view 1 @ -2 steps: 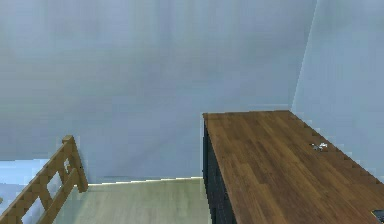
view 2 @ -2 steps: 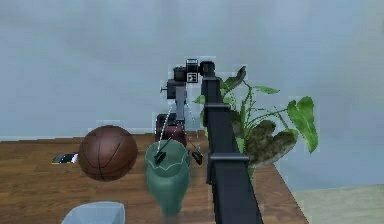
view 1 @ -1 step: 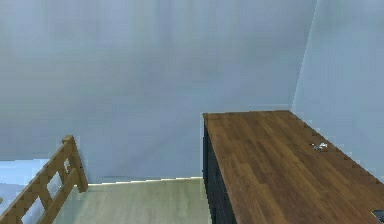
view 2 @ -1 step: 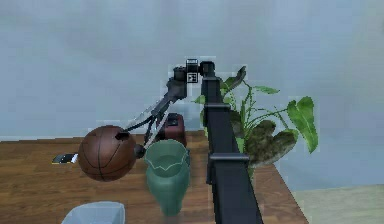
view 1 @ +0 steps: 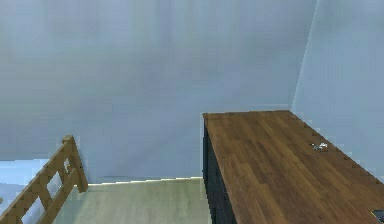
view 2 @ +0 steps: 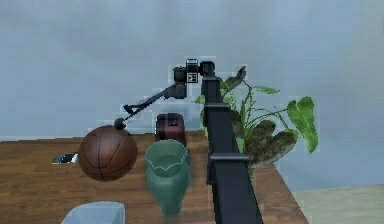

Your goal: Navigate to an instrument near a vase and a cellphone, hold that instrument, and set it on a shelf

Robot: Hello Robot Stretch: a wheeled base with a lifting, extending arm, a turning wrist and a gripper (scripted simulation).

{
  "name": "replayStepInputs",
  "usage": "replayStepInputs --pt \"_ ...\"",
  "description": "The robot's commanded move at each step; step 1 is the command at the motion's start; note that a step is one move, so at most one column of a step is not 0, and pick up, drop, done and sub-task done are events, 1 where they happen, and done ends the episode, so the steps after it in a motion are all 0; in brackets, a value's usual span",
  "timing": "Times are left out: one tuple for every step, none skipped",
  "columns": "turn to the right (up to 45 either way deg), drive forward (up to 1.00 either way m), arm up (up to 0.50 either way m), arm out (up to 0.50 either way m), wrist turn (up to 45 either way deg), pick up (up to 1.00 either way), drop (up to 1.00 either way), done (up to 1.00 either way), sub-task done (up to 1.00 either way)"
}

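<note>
Pincer [view 2: 128, 110] stretches over the wooden table [view 2: 30, 185], grip impossible to judge; brown ball [view 2: 107, 152] just beneath its tips, green vase [view 2: 167, 172] lower right of it, leafy plant [view 2: 262, 125] off to its right

on my arm side, tabletop [view 2: 30, 195] against the wall, ball [view 2: 108, 152] left of the vase [view 2: 167, 176], phone [view 2: 66, 158] just left of the ball, boxy thing [view 2: 170, 126] behind the vase, plant [view 2: 268, 128] right of my arm [view 2: 226, 160], up ahead wooden frame [view 1: 55, 186] left of a table [view 1: 275, 165]
</note>
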Motion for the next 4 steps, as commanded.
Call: replayStepInputs --pt "0.0 0.0 0.0 0.0 45.0 0.0 0.0 0.0 0.0" --pt "0.0 0.0 0.0 0.0 12.0 0.0 0.0 0.0 0.0" --pt "0.0 0.0 -0.3 0.0 0.0 0.0 0.0 0.0 0.0" --pt "0.0 0.0 0.0 0.0 0.0 1.0 0.0 0.0 0.0"
